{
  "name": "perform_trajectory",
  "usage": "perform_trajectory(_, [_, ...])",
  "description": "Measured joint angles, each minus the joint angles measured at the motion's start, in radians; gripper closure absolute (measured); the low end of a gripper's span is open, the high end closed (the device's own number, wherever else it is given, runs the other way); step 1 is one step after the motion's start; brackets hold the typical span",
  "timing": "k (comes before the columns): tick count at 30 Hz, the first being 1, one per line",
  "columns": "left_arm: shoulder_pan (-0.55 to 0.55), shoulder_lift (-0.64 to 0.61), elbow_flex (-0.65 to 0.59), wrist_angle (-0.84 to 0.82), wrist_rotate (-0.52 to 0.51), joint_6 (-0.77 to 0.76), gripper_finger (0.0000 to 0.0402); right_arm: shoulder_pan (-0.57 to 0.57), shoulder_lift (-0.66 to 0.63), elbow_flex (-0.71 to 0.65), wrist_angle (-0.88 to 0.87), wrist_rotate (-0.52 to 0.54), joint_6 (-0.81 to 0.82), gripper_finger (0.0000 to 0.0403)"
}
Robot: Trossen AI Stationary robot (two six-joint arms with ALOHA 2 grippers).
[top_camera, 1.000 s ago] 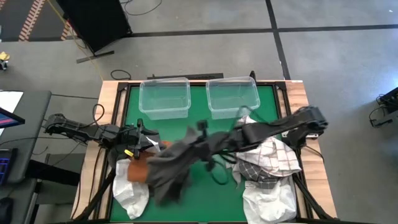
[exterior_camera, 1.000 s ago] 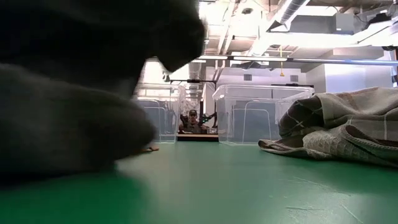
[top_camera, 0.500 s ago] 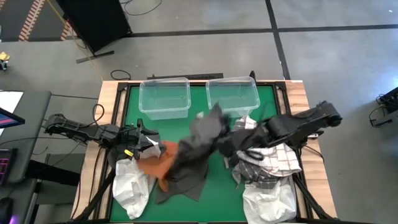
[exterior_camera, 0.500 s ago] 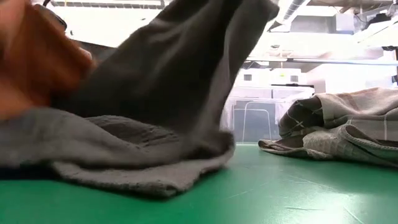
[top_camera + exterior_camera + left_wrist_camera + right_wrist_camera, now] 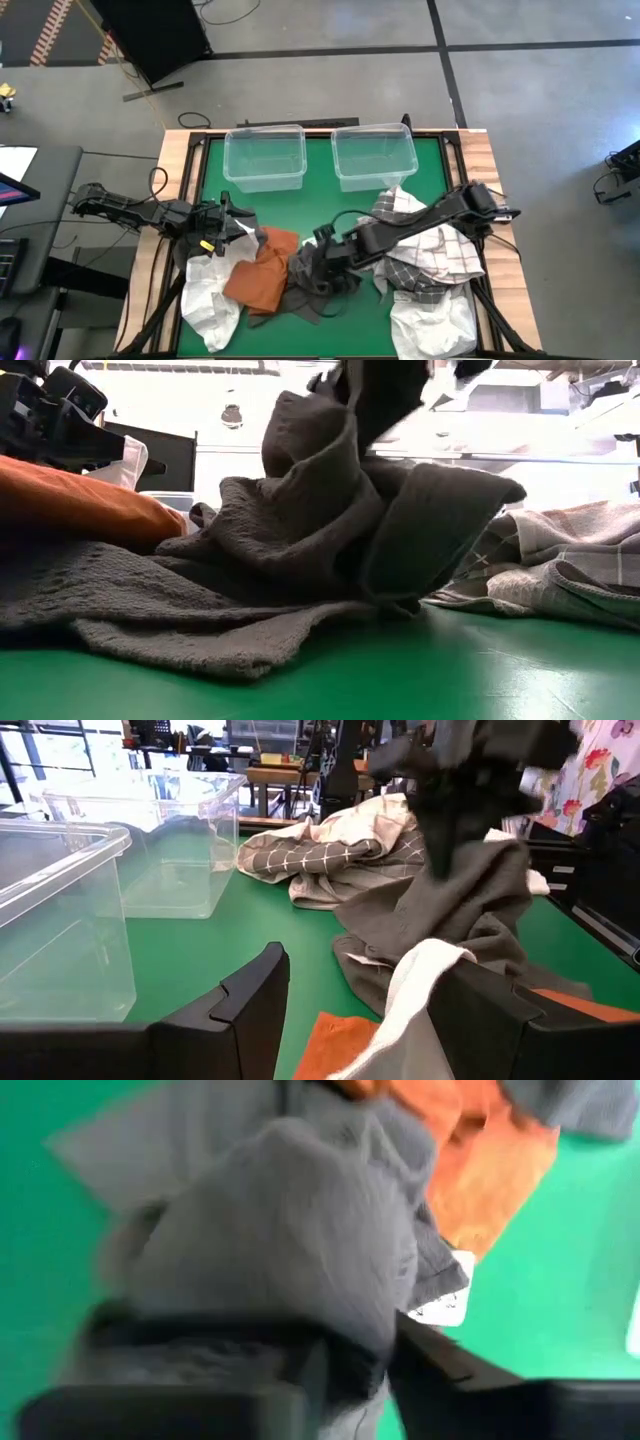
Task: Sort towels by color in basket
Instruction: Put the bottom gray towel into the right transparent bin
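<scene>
Right gripper [image 5: 325,262] down on dark grey towel [image 5: 310,285] at table centre, cloth bunched against its fingers; can't tell whether gripped or let go. Orange towel [image 5: 262,278] touching at 9 o'clock, checked towel [image 5: 440,252] at 3 o'clock. Left gripper [image 5: 222,232] idle at 9 o'clock edge, part open, white cloth [image 5: 405,1010] draped between fingers.

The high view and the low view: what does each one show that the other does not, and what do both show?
Only the high view shows two clear bins. Only the low view shows the ceiling behind the table. Both show the dark grey towel, orange towel and checked towel.
</scene>
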Motion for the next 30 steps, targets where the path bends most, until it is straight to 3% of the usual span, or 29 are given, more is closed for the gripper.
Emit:
perform_trajectory(7, [0.000,0.000,0.000,0.000,0.000,0.000,0.0187,0.002,0.089,0.001,0.105,-0.050,0.040,0.0073])
perform_trajectory(10, [0.000,0.000,0.000,0.000,0.000,0.000,0.0187,0.010,0.115,0.001,0.157,-0.052,0.038,0.0016])
perform_trajectory(20, [0.000,0.000,0.001,-0.001,0.000,0.000,0.0187,-0.011,0.211,0.001,0.247,-0.063,0.033,0.0025])
perform_trajectory(26, [0.000,0.000,0.001,-0.002,0.000,0.000,0.0187,-0.024,0.260,0.006,0.274,-0.162,0.030,0.0015])
perform_trajectory(30, [0.000,0.000,0.001,-0.003,0.000,0.000,0.0187,-0.015,0.274,0.006,0.272,-0.159,0.029,0.0053])
